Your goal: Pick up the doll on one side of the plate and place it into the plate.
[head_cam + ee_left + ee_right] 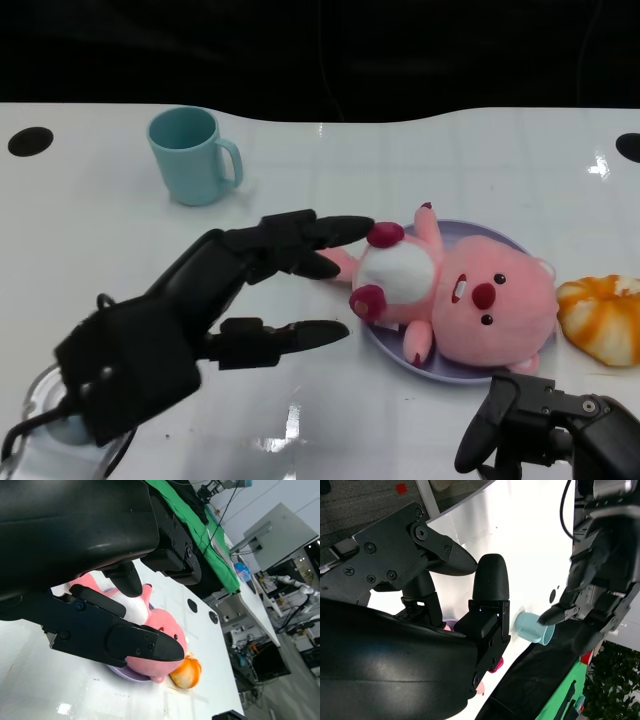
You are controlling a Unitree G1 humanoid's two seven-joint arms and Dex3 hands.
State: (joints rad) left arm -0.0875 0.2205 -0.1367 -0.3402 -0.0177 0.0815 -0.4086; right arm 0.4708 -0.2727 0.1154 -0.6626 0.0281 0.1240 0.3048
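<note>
White table, center-right of frame: doll [470,305] is lying on the plate [392,352] already, so I'd call it basically done. Left hand [215,310] is spread, holding nothing; right hand [545,425] I can't tell.

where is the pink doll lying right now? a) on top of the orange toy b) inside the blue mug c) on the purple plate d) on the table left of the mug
c: the pink doll lies across the purple plate, with the blue mug standing apart behind and the orange toy beside the plate; the left hand has its fingers spread by the doll's feet.
</note>
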